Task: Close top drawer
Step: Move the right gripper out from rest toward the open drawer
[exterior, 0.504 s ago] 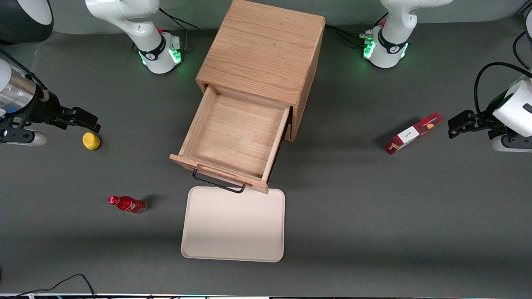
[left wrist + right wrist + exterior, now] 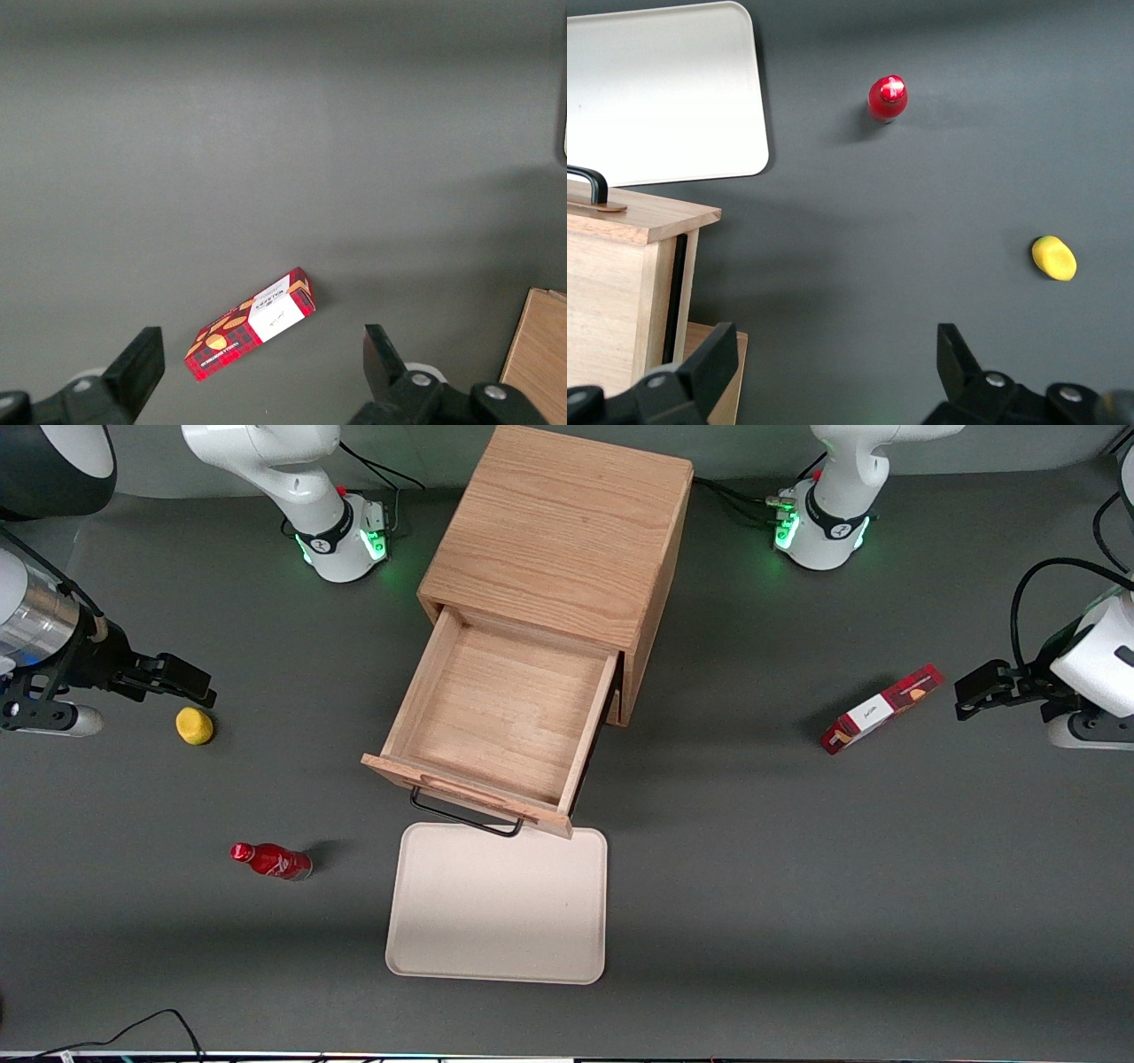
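Observation:
The top drawer (image 2: 500,717) of the light oak cabinet (image 2: 567,531) stands pulled far out and is empty; its black wire handle (image 2: 461,815) and raised wooden strip face the front camera. The drawer's front corner and handle also show in the right wrist view (image 2: 629,221). My right gripper (image 2: 182,682) hangs open and empty above the table at the working arm's end, well apart from the drawer and high above and to one side of a yellow lemon-like object (image 2: 194,726). In the right wrist view its fingers (image 2: 957,354) stand wide apart with nothing between them.
A cream tray (image 2: 498,903) lies on the table right in front of the drawer, its edge under the handle. A red bottle (image 2: 270,861) lies nearer the front camera than the lemon. A red snack box (image 2: 880,708) lies toward the parked arm's end.
My right gripper, the drawer and other objects have not moved.

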Tool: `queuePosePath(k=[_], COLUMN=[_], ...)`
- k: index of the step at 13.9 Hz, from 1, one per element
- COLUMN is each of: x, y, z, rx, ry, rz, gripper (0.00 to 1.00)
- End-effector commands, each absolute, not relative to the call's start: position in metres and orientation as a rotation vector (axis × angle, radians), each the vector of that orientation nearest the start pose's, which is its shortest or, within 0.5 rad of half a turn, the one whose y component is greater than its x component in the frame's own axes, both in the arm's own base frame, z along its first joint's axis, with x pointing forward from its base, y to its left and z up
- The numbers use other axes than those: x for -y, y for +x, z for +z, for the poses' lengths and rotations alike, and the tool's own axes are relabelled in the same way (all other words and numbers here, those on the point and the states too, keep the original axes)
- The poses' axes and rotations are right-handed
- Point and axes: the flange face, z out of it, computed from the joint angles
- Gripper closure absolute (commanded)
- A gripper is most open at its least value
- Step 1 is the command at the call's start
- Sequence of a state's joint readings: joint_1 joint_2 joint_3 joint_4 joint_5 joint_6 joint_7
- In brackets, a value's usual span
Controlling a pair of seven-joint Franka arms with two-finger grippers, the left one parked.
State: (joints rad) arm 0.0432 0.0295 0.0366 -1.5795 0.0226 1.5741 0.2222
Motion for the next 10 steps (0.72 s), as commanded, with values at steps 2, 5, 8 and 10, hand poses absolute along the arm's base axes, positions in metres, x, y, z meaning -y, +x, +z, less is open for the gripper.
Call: queuePosePath(k=[2,5,8,10], x=[-0.064,-0.096,-0.123,-0.135], y=[0.574,0.605,0.637,0.657], z=[0.607,0.603,0.587,0.577], rx=[-0.175,-0.039,0.112,0.273], ry=[-3.11,-3.102,-3.058,-3.033], rz=[0.038,0.022,0.009,-0.02], gripper=[0.0,0.0,0.0,0.0])
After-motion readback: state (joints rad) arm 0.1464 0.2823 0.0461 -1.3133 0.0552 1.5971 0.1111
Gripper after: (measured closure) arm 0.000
